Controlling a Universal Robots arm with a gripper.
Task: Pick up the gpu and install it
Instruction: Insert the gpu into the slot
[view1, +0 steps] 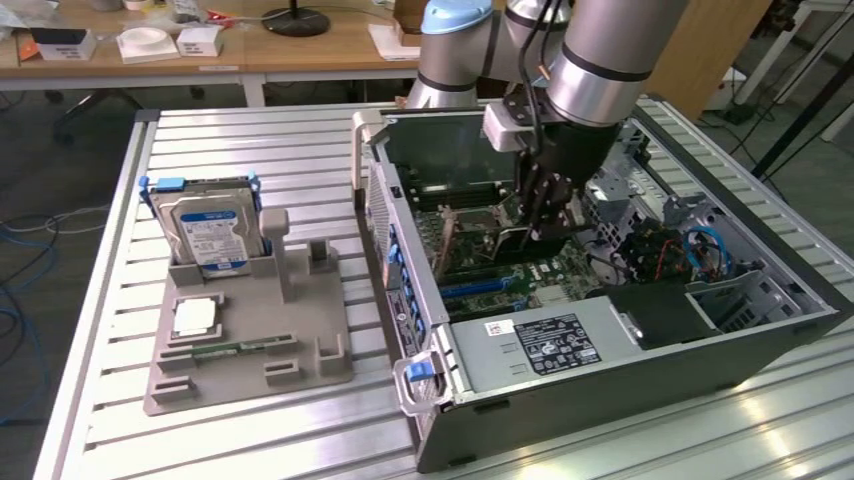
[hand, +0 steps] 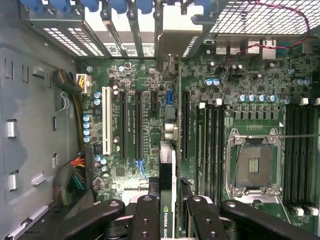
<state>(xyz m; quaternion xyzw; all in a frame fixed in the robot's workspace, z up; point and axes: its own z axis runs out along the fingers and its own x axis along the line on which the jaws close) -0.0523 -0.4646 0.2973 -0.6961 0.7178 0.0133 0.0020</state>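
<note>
Gpu (hand: 167, 175), seen edge-on, sits clamped between the fingers of the gripper (hand: 169, 215), hanging inside the open computer case (view1: 747, 345) over the motherboard (hand: 145, 75). Black expansion slots (hand: 137, 125) run beside it on one side, memory slots (hand: 210, 140) and the bare CPU socket (hand: 255, 165) on the other. A cable bundle (hand: 75, 170) lies further off by the case wall.

Slatted metal table (view1: 240, 140), wooden desk (view1: 334, 55) behind (cluttered), grey floor (view1: 80, 180)

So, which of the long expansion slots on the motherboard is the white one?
The slot next to the yellow and black cable bundle. It alone is white; the other long slots are black, except one blue one.
</note>
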